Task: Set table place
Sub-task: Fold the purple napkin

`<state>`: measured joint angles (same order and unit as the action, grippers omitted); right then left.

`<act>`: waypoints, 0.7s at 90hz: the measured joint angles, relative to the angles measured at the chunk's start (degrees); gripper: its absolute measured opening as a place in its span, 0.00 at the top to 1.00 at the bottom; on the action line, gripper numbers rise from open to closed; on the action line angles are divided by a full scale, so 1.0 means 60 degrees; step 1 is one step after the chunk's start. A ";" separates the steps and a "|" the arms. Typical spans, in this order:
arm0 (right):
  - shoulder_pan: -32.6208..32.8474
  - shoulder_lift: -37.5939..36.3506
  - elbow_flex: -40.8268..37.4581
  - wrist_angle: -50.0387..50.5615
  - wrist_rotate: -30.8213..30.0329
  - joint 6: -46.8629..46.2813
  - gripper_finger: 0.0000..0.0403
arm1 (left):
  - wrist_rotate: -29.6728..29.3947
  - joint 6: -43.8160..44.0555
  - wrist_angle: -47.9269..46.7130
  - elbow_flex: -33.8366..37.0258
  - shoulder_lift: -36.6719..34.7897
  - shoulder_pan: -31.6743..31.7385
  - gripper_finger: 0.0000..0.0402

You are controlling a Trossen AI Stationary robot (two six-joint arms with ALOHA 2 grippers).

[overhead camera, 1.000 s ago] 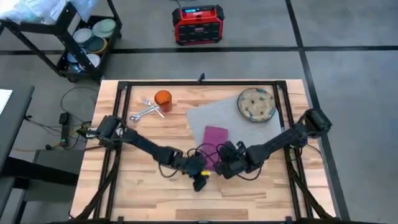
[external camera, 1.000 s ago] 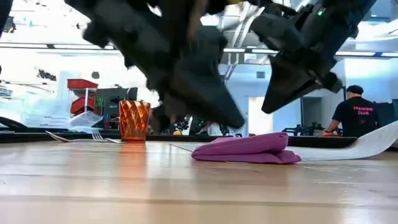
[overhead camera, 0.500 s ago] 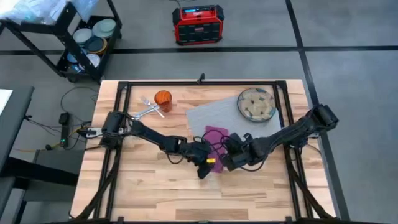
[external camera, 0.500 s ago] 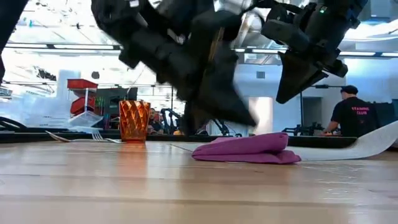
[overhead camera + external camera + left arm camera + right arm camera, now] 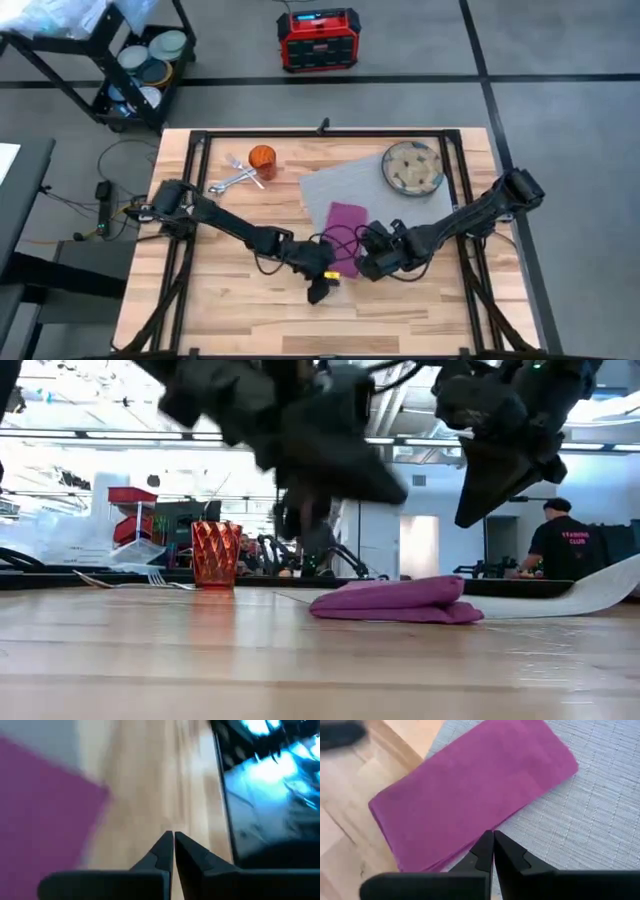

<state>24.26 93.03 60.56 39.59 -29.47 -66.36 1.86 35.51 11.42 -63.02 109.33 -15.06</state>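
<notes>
The magenta napkin (image 5: 346, 224) lies folded flat, its far part on the grey mat (image 5: 340, 186) and its near end on the wooden table (image 5: 230, 300). The beige plate (image 5: 412, 167) rests on the mat's far right corner. The orange cup (image 5: 261, 158) stands at the far left, beside the fork, knife and spoon (image 5: 234, 177). My left gripper (image 5: 318, 291) hovers shut over bare wood, near and left of the napkin (image 5: 40, 810). My right gripper (image 5: 493, 839) hovers shut above the napkin's near right edge (image 5: 470, 795). In the low view both grippers hang clear above the napkin (image 5: 395, 600).
A black metal frame (image 5: 200, 135) runs around the tabletop. Bare wood stretches along the near edge. Beyond the table stand a red box (image 5: 318, 40) and a cart with dishes (image 5: 150, 60). A person (image 5: 570, 545) stands far off in the room.
My left gripper swung toward the napkin, then drew back toward the table's near edge, staying shut. My right gripper shifted slightly toward the far edge and back. The napkin has kept its place and shape.
</notes>
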 joint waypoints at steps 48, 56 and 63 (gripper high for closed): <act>-0.0386 0.0004 -0.0001 -0.0163 0.0429 0.0220 1.00 | 0.0954 -0.1641 -0.3972 -0.0044 0.0591 0.0416 1.00; -0.0401 0.0004 -0.0001 -0.0329 0.0504 0.0355 1.00 | 0.1862 -0.1805 -0.5067 -0.0053 0.0563 -0.0001 1.00; -0.0435 0.0004 -0.0002 -0.0618 0.0894 0.0695 1.00 | 0.2748 -0.1898 -0.5739 -0.0051 0.0546 -0.0429 1.00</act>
<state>21.65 93.06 60.55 35.89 -24.11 -62.19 18.35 24.13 -23.02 -63.33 112.60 -17.64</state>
